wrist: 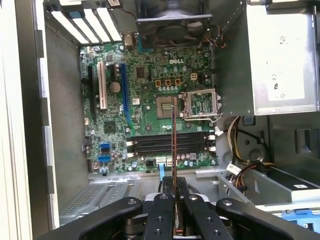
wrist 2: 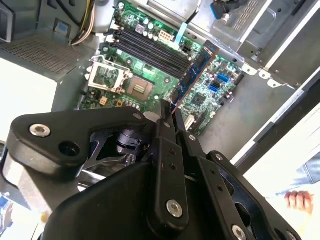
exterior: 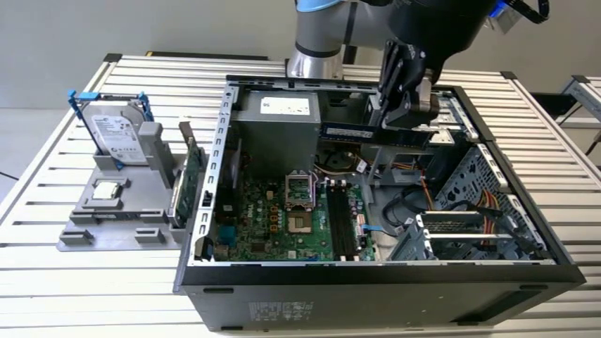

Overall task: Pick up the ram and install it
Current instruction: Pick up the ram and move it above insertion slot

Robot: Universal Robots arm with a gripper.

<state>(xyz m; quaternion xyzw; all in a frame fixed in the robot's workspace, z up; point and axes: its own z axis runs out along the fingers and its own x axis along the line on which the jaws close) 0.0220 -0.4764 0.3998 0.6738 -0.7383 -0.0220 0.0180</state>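
Jaws pinching ram [exterior: 355, 132] near its middle, long axis lying level, pointing to exterior view's left, hanging above motherboard [exterior: 267, 215], beside power supply [exterior: 277, 123]

The open black computer case [exterior: 376, 296] leaves free room down to the green motherboard [wrist: 150, 100], whose black memory slots [wrist: 150, 144] lie bare. A grey metal power supply box [wrist: 280, 60] and orange-and-yellow cables [wrist: 232, 135] crowd one end; a silver processor socket [wrist: 200, 105] sits just beside. The black gripper [wrist: 175, 190], clamped on the thin dark ram stick [wrist: 173, 130], hangs overhead.
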